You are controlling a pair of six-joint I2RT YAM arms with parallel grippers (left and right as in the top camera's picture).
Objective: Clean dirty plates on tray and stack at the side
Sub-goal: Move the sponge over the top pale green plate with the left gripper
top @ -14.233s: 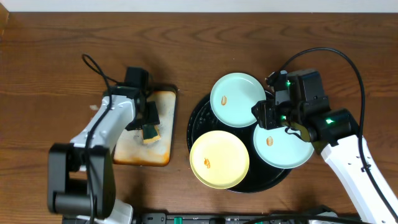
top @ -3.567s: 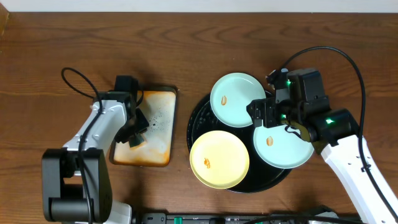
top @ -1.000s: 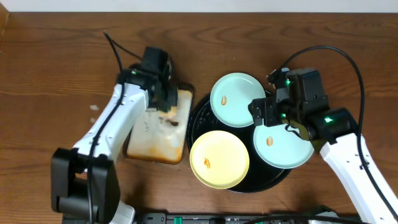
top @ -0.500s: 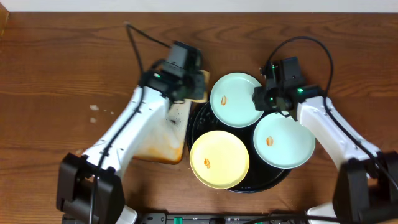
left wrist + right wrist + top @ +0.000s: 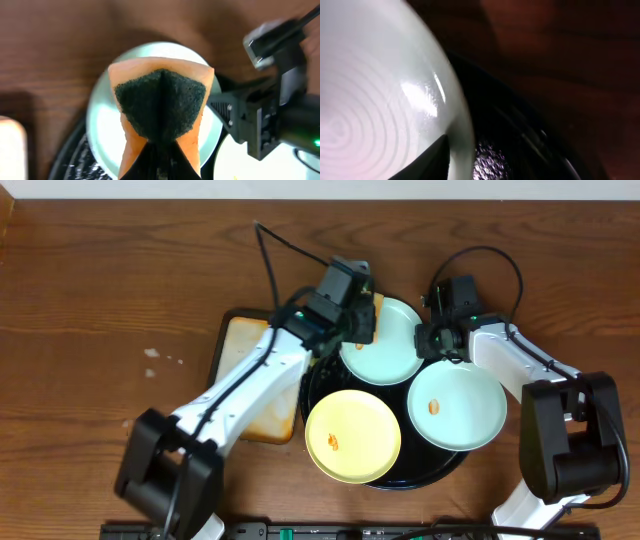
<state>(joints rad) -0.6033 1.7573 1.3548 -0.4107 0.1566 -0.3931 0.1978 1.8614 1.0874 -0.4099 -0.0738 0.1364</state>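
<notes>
Three plates lie on the round black tray (image 5: 311,385): a mint-green plate (image 5: 390,350) at the top, a second mint-green plate (image 5: 456,408) at the right with an orange speck, and a yellow plate (image 5: 352,436) at the front, also with a speck. My left gripper (image 5: 352,320) is shut on an orange sponge (image 5: 160,105) with a dark scouring face, held over the top plate (image 5: 102,132). My right gripper (image 5: 428,344) is part open around that plate's right rim. One of its fingers (image 5: 427,160) lies on the plate (image 5: 375,95); the other is hidden below.
A rectangular orange-stained tray (image 5: 248,375) lies left of the black tray, partly under my left arm. The black tray's wet floor (image 5: 520,145) shows beside the top plate's rim. Bare wooden table surrounds both trays.
My left arm has swung right from the stained tray with the sponge, which now hangs over the top mint-green plate. The right gripper has moved down to that plate's rim and narrowed around it.
</notes>
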